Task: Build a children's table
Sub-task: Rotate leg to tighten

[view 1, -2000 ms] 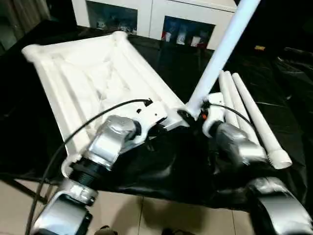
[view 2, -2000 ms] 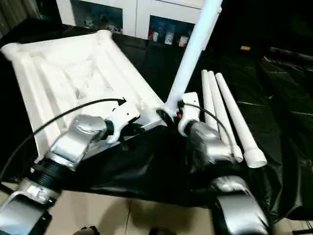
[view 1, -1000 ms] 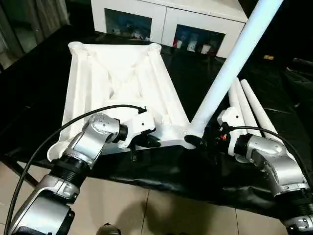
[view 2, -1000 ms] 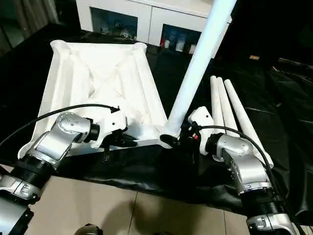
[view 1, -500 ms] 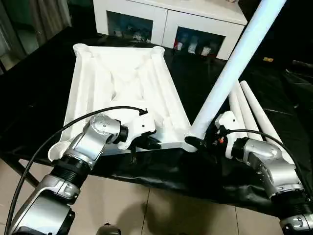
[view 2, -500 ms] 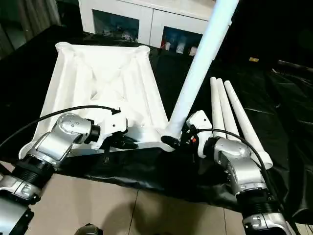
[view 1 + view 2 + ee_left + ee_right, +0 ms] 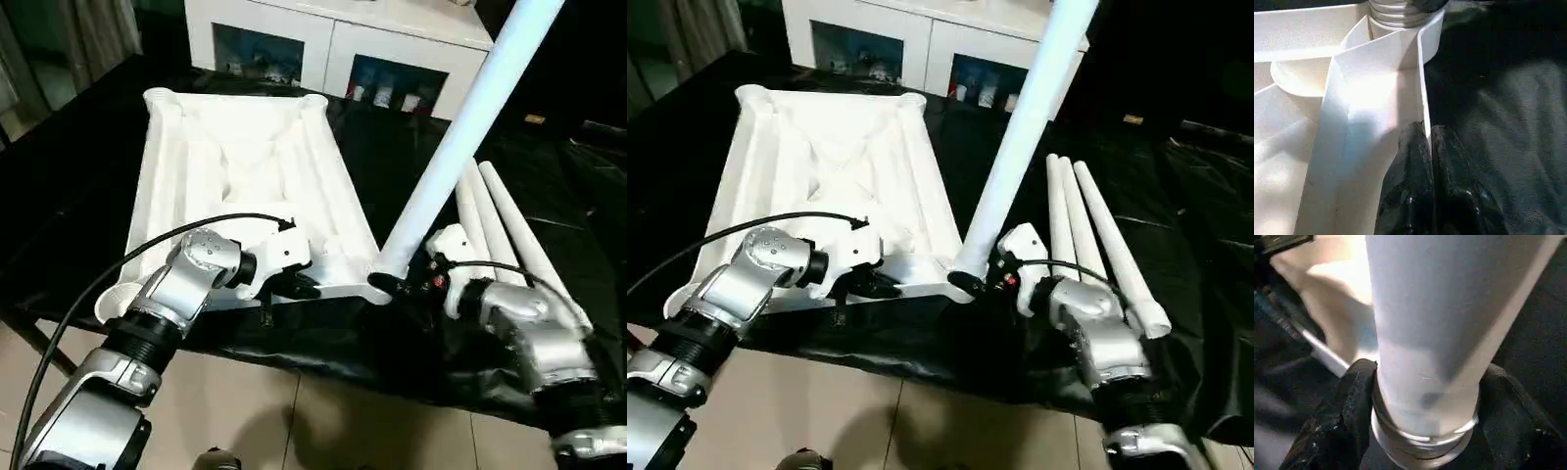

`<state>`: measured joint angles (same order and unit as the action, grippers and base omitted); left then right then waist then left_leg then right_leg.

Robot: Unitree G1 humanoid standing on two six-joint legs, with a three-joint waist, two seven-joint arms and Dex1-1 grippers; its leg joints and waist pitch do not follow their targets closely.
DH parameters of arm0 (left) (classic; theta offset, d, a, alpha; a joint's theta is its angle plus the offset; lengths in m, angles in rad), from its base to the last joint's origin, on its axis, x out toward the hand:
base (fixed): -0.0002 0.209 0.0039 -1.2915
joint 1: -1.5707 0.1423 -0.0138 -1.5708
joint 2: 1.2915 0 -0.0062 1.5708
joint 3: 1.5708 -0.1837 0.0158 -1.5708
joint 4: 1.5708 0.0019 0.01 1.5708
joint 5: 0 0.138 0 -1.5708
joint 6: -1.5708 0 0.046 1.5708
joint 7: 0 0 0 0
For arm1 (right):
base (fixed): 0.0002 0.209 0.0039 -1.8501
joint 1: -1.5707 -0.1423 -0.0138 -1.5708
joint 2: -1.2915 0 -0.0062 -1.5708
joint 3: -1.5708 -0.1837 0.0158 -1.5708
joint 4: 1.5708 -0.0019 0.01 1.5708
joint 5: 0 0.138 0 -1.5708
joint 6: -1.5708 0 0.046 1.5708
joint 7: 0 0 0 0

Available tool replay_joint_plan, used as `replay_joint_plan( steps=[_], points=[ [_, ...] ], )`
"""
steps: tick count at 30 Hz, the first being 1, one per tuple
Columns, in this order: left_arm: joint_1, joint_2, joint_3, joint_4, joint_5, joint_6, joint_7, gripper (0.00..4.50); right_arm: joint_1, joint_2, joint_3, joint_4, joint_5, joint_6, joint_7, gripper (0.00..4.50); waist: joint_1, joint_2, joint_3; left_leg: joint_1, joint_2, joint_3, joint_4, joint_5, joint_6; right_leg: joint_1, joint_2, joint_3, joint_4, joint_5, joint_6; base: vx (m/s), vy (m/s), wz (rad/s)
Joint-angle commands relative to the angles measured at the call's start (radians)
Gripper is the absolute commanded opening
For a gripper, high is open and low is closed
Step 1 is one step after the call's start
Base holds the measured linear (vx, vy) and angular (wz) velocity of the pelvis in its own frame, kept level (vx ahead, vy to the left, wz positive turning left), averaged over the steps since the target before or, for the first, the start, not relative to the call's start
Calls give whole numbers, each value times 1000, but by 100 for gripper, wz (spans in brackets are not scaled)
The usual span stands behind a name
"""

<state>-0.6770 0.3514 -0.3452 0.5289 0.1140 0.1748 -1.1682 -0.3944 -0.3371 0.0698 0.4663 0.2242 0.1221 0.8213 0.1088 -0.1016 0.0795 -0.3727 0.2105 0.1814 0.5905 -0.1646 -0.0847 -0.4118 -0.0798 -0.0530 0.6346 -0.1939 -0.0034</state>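
The white tabletop (image 7: 235, 166) lies upside down on a black-covered table, ribbed underside up. One long white leg (image 7: 460, 127) stands tilted in the near right corner socket (image 7: 1396, 12). My right gripper (image 7: 1425, 382) is at the leg's base, its black fingers (image 7: 1352, 416) pressed against both sides of the tube. My left gripper (image 7: 1427, 132) is shut on the thin near rim wall of the tabletop, a little left of that socket. Three more legs (image 7: 509, 230) lie side by side to the right.
A white glass-door cabinet (image 7: 333, 49) stands behind the table. Black sheeting (image 7: 69, 196) covers the table, whose near edge drops to a tiled floor (image 7: 294, 411) just below my forearms. A cable loops over my left forearm (image 7: 196, 269).
My right gripper's fingers have closed in on the base of the standing leg. The left gripper keeps its hold on the rim. The view has shifted slightly.
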Motion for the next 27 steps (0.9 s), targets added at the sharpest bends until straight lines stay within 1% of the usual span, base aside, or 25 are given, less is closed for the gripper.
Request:
replay_joint_plan(
  steps=[1, 2, 3, 4, 5, 6, 7, 8, 9, 10, 11, 12, 13, 15, 17, 18, 19, 20, 21, 22, 23, 25, 26, 27],
  points=[
    [-22, -49, 6, -11, -34, -26, 10, 0, -15, 13, -45, 74, -17, 9, -106, 269, -5, 4, -82, 13, 19, 1, -60, -138, 35, 58, -57, 39, -65, -77, -238, 0, 0, 0],
    [-27, -64, 9, 8, -29, -20, 37, 0, -24, 35, -65, 109, -15, 9, -159, 269, -5, 4, -82, 13, 19, 1, -60, -138, 35, 58, -57, 39, -65, -77, -238, 0, 0, 0],
    [-33, -86, 9, 31, -18, -4, 76, 0, -38, 69, -92, 160, -11, 13, -239, 269, -10, 11, -78, 17, 19, -1, -64, -166, 16, 53, -58, 40, -70, -122, -232, 0, 0, 0],
    [-36, -99, 8, 42, -12, 5, 97, 0, -45, 87, -106, 187, -8, 16, -282, 269, -13, 9, -77, 17, 18, 0, -65, -180, 9, 52, -57, 40, -74, -142, -227, 0, 0, 0],
    [-43, -123, 4, 65, 3, 19, 137, 0, -61, 118, -116, 239, -17, 10, -358, 269, -14, 11, -78, 19, 18, -2, -66, -193, -5, 53, -59, 40, -75, -163, -222, 0, 0, 0],
    [-47, -134, 2, 77, 10, 27, 156, 0, -71, 131, -119, 264, -25, 6, -396, 269, -21, 15, -76, 20, 17, -2, -67, -207, -15, 50, -57, 41, -77, -170, -220, 0, 0, 0],
    [-47, -134, 2, 77, 10, 27, 156, 0, -71, 131, -119, 264, -25, 6, -396, 269, -23, 12, -75, 17, 15, -4, -68, -214, -17, 53, -56, 40, -80, -185, -213, 0, 0, 0],
    [-62, -175, 0, 110, 31, 53, 229, 0, -114, 182, -122, 358, -47, -2, -531, 269, -20, 25, -76, 18, 15, -6, -69, -224, -21, 54, -58, 42, -80, -197, -205, 0, 0, 0],
    [-73, -202, 2, 135, 42, 69, 282, 0, -136, 205, -125, 400, -54, -6, -591, 269, -33, 21, -72, 18, 14, -7, -72, -253, -35, 48, -54, 41, -85, -235, -196, 0, 0, 0],
    [-80, -219, 3, 149, 47, 83, 312, 0, -150, 221, -130, 424, -53, -6, -623, 269, -32, 23, -73, 21, 12, -8, -73, -269, -41, 49, -55, 40, -87, -260, -191, 0, 0, 0],
    [-92, -246, 6, 172, 55, 101, 360, 0, -175, 245, -141, 459, -48, -6, -665, 269, -33, 23, -74, 27, 13, -8, -71, -294, -45, 45, -55, 41, -92, -281, -181, 0, 0, 0],
    [-96, -258, 8, 180, 59, 107, 380, 0, -188, 256, -147, 476, -46, -7, -685, 269, -36, 22, -73, 26, 13, -9, -73, -308, -42, 45, -53, 41, -93, -282, -175, 0, 0, 0],
    [-97, -261, 9, 183, 60, 109, 386, 0, -192, 259, -148, 480, -46, -7, -691, 269, -37, 20, -69, 26, 10, -9, -74, -335, -35, 42, -51, 40, -98, -314, -165, 0, 0, 0],
    [-106, -288, -1, 194, 79, 133, 419, 0, -246, 297, -153, 533, -55, -21, -741, 269, -37, 18, -72, 26, 11, -12, -75, -348, -29, 41, -54, 40, -101, -341, -151, 0, 0, 0],
    [-104, -291, -3, 190, 81, 134, 419, 0, -257, 302, -150, 542, -59, -27, -744, 269, -41, 20, -72, 26, 12, -15, -77, -365, -33, 39, -53, 38, -102, -356, -145, 0, 0, 0],
    [-101, -292, -1, 185, 79, 136, 418, 0, -264, 304, -148, 545, -59, -34, -735, 269, -43, 20, -72, 25, 11, -15, -77, -373, -31, 39, -52, 38, -104, -351, -143, 0, 0, 0],
    [-98, -292, -2, 182, 80, 135, 417, 0, -272, 307, -147, 555, -60, -44, -727, 269, -43, 17, -71, 26, 12, -14, -77, -379, -28, 37, -52, 38, -106, -354, -141, 0, 0, 0],
    [-91, -284, -3, 173, 76, 132, 402, 0, -279, 308, -147, 556, -53, -56, -687, 325, -45, 16, -73, 24, 11, -16, -78, -382, -22, 39, -52, 38, -105, -351, -142, 0, 0, 0],
    [-90, -284, -3, 173, 76, 132, 401, 0, -279, 308, -147, 556, -53, -57, -685, 325, -45, 17, -73, 23, 12, -16, -78, -383, -21, 39, -53, 38, -105, -350, -143, 0, 0, 0],
    [-88, -278, -3, 171, 76, 126, 396, 0, -286, 308, -154, 561, -46, -61, -667, 339, -46, 16, -73, 23, 12, -16, -78, -384, -18, 38, -52, 38, -105, -348, -144, 0, 0, 0],
    [-86, -271, -4, 168, 75, 123, 391, 0, -290, 305, -155, 561, -44, -65, -650, 341, -47, 14, -73, 23, 12, -15, -77, -381, -13, 38, -52, 38, -105, -344, -147, 0, 0, 0],
    [-84, -267, -5, 165, 74, 125, 389, 0, -291, 303, -153, 559, -46, -69, -639, 360, -43, 15, -77, 22, 13, -12, -75, -347, -8, 39, -54, 41, -101, -297, -162, 0, 0, 0],
    [-77, -253, -6, 157, 68, 104, 367, 0, -292, 289, -135, 551, -66, -76, -620, 372, -42, 14, -79, 16, 14, -12, -75, -304, -2, 44, -53, 40, -93, -239, -172, 0, 0, 0],
    [-77, -253, -6, 157, 68, 104, 367, 0, -292, 289, -135, 551, -66, -76, -620, 372, -43, 16, -77, 14, 13, -10, -75, -293, 4, 43, -51, 40, -93, -225, -177, 0, 0, 0]
  ],
)
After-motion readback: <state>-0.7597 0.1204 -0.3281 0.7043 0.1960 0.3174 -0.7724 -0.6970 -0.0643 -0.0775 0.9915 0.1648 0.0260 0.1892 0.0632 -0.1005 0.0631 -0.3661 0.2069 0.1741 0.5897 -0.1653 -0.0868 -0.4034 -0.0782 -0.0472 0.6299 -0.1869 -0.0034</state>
